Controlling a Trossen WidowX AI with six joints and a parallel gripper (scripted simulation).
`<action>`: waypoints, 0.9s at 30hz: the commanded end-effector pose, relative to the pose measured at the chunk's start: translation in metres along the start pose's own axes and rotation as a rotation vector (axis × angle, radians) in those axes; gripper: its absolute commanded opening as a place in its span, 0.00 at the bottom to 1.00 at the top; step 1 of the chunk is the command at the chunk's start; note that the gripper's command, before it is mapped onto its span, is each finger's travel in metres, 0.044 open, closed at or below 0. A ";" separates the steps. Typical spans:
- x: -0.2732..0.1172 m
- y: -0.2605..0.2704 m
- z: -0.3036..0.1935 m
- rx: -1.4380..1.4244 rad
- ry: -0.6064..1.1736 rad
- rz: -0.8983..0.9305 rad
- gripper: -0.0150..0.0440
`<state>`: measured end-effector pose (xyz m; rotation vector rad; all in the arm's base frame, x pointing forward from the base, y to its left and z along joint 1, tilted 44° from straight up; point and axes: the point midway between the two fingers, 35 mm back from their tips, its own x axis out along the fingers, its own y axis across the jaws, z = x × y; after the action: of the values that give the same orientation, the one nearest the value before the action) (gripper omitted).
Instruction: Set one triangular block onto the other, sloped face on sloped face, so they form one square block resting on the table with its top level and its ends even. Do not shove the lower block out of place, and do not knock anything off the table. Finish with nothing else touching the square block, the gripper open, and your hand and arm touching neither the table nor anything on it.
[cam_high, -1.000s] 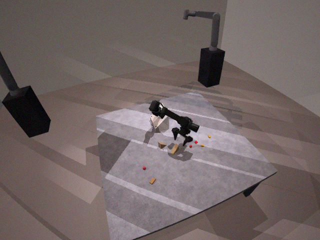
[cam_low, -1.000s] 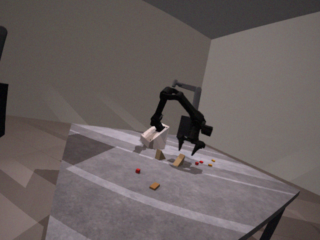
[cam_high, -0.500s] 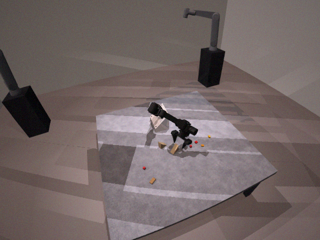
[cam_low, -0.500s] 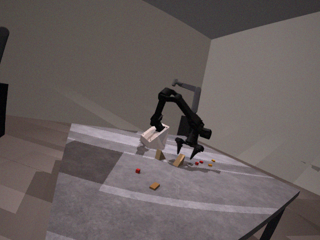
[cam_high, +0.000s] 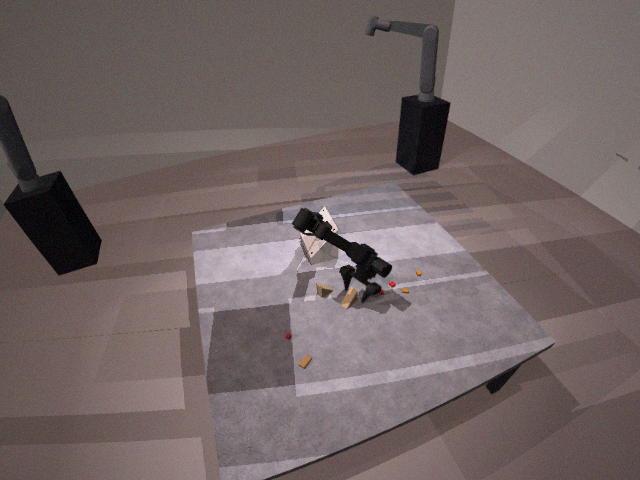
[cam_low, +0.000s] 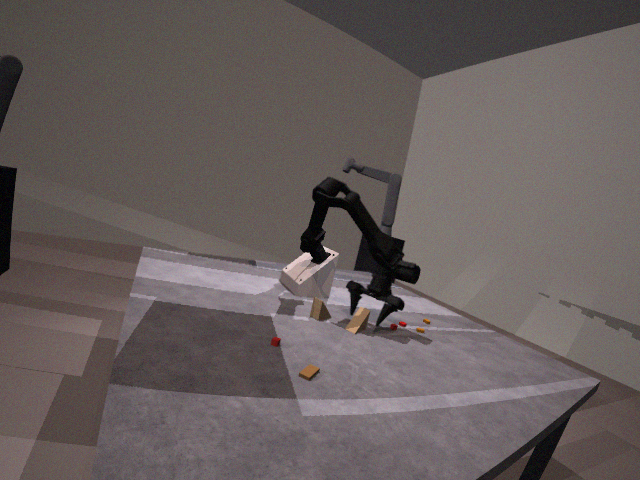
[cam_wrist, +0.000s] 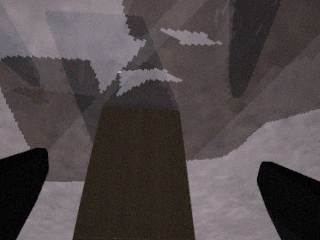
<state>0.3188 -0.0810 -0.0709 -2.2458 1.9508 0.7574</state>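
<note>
Two wooden triangular blocks stand apart on the grey table (cam_high: 413, 330) (cam_low: 372, 366). The left block (cam_high: 323, 289) (cam_low: 318, 310) is nearer the arm's white base. The right block (cam_high: 349, 298) (cam_low: 357, 321) shows a lit sloped face in the top and exterior views. My gripper (cam_high: 355, 294) (cam_low: 364, 321) (cam_wrist: 156, 166) is wide open and empty, low at the right block. In the wrist view a dark brown block face (cam_wrist: 135, 175), apparently the right block's, lies between the two fingers, with a gap on each side. The left block does not show in the wrist view.
A red cube (cam_high: 288, 335) (cam_low: 276, 341) and a flat orange-brown piece (cam_high: 305, 361) (cam_low: 309, 372) lie toward the front. Small red and orange pieces lie right of the gripper, two red pieces (cam_high: 392, 284) (cam_low: 402, 323) among them. The white base (cam_high: 311, 249) (cam_low: 310, 279) is behind the blocks.
</note>
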 end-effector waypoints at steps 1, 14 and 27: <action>0.007 0.003 -0.002 -0.007 0.008 0.005 1.00; 0.025 0.008 -0.007 -0.008 0.022 0.015 1.00; 0.025 0.008 -0.007 -0.008 0.022 0.015 0.49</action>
<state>0.3162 -0.1070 -0.0732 -2.2510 1.9770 0.7452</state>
